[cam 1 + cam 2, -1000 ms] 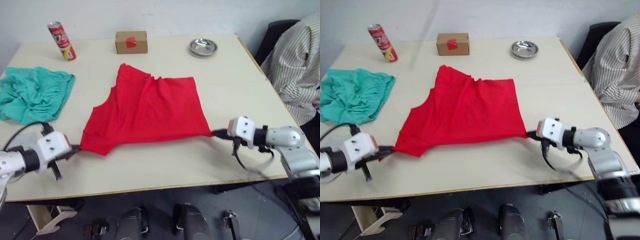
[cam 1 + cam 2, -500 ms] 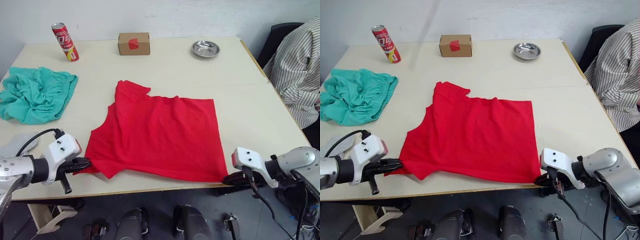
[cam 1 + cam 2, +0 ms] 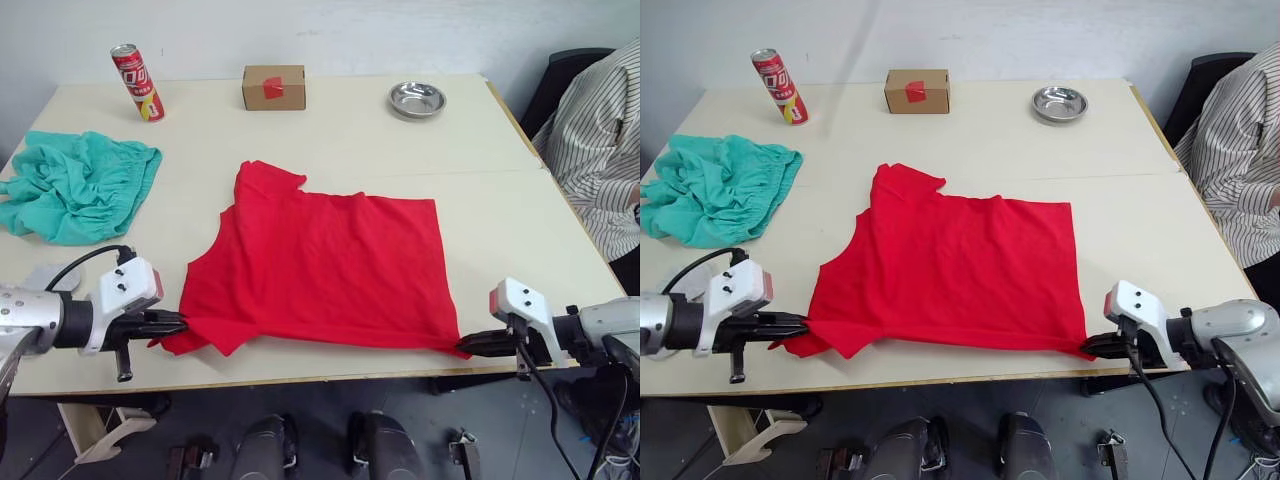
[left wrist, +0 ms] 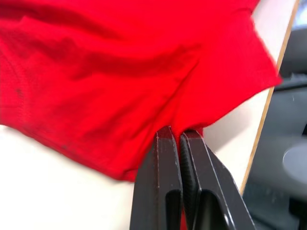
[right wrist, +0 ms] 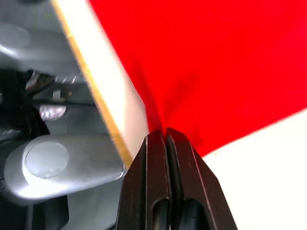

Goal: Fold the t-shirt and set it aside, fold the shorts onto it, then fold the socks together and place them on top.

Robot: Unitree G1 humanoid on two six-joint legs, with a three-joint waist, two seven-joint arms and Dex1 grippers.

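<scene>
Your left claw (image 3: 178,325) pinches the t-shirt (image 3: 320,265) at its near left corner; your right claw (image 3: 468,345) pinches the near right corner, seemingly at the bench (image 3: 480,150) edge. Shorts (image 3: 78,185) lie crumpled far left.

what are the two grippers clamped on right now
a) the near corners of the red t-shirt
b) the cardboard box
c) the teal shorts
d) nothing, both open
a: the left gripper and the right gripper are each shut on a near corner of the t-shirt, which lies spread on the table.
</scene>
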